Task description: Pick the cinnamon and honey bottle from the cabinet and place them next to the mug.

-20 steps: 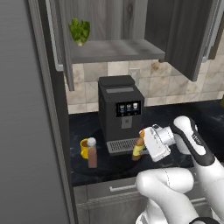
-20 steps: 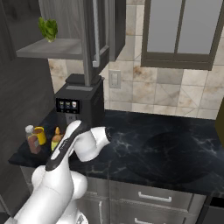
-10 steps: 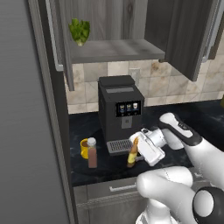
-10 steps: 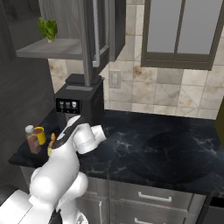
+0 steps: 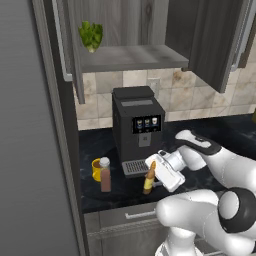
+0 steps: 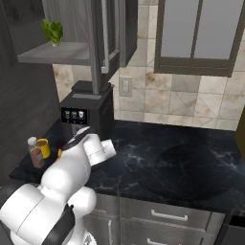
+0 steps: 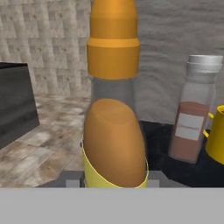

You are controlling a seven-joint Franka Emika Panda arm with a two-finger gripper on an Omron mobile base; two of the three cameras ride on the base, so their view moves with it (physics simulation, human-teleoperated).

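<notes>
Dark marbled worktop (image 5: 105,202) under the open cabinet (image 5: 130,57) — second item nearly delivered

The cinnamon (image 5: 105,174) already stands on the worktop touching or just beside the yellow mug (image 5: 96,169), left of the coffee machine (image 5: 137,127), so that half looks done. The honey bottle (image 5: 149,177) is out of the cabinet, tilted slightly and clamped low on its body between the fingers (image 5: 155,178), in front of the machine's drip tray and near the cinnamon — whether its base touches the worktop I cannot tell. What seems left: settle it upright closer to the mug, let go, and back the arm away
</notes>
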